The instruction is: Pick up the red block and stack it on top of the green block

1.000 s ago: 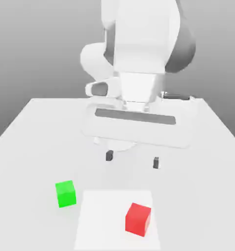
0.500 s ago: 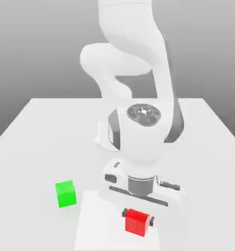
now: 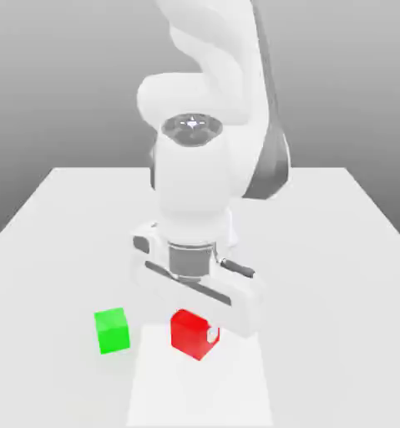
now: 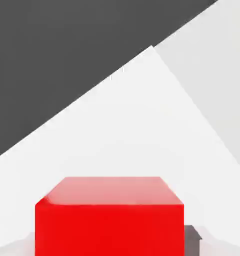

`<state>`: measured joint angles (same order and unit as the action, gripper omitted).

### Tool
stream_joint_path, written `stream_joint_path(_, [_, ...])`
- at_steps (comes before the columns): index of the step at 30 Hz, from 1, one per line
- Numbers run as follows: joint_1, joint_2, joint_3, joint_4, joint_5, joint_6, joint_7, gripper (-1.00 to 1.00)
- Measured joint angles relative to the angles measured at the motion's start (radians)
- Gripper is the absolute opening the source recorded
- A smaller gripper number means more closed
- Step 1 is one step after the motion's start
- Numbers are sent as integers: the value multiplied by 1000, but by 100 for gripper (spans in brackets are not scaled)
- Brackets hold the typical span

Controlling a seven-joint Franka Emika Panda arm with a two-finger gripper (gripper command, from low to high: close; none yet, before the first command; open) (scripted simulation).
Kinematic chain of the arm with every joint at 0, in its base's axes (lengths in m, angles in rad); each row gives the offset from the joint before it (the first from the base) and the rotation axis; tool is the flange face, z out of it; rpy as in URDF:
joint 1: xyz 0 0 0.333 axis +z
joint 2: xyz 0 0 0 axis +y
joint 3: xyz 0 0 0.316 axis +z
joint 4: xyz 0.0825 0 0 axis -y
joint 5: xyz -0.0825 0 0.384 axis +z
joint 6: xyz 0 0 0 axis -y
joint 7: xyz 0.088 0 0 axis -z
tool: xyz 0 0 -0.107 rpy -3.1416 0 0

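Exterior view: we see gripper [image 3: 190, 333] clamped on red block [image 3: 189, 333], seemingly lifted off table [image 3: 336, 251] | green block [image 3: 112, 329] rests near, toward the exterior view's left.

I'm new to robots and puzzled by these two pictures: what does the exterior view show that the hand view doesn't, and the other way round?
The exterior view alone shows the green block resting on the table, and the white arm with its tool shut on the red block, which sits to the exterior view's right of the green one. The hand view alone shows the red block's top face up close, with a dark fingertip beside it. Both share the red block and the pale table surface.
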<state>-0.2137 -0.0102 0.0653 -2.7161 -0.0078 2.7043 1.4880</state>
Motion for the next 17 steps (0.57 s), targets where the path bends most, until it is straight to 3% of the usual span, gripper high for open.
stream_joint_path(7, [-160,-151,-89,-124,-3,-24,197,-100])
stream_joint_path(14, [-179,41,-104,-131,7,176,215,-100])
stream_joint_path(15, [-179,66,-101,-130,13,199,210,100])
stream_joint_path(17, [-179,66,-101,-130,13,199,210,100])
